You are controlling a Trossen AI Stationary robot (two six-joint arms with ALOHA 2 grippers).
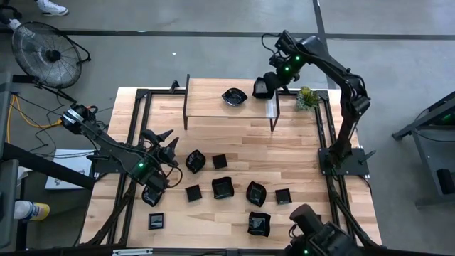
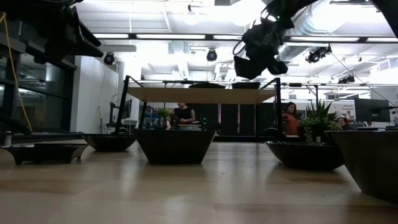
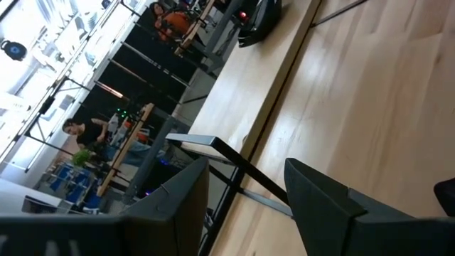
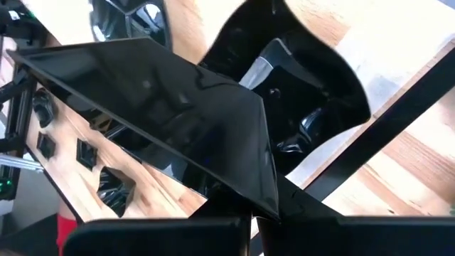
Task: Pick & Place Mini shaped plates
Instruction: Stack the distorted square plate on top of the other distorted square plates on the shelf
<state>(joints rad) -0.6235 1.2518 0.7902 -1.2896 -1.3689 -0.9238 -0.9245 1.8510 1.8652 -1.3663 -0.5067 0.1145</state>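
Several glossy black mini plates lie on the wooden table, among them a wavy one (image 1: 195, 161) and a square one (image 1: 221, 188). Two more wavy plates sit on the raised wooden shelf (image 1: 206, 99). My right gripper (image 1: 269, 83) hovers over the shelf's right part, shut on a square black plate (image 4: 163, 121), also seen in the low view (image 2: 250, 66). My left gripper (image 1: 168, 142) is open above the table's left side, just left of the wavy plate, and holds nothing. My right gripper pinches the square plate by its rim near one corner (image 4: 264, 203), between the two fingers. The plate is lifted clear above the shelf and sits tilted, its flat side wall facing the wrist camera.
A small green plant (image 1: 307, 98) stands at the shelf's right end, close to my right arm. The shelf's dark metal legs (image 1: 186, 107) rise from the table. A black frame (image 1: 142, 96) runs around the table's edges. People sit in the room behind the table (image 2: 183, 115).
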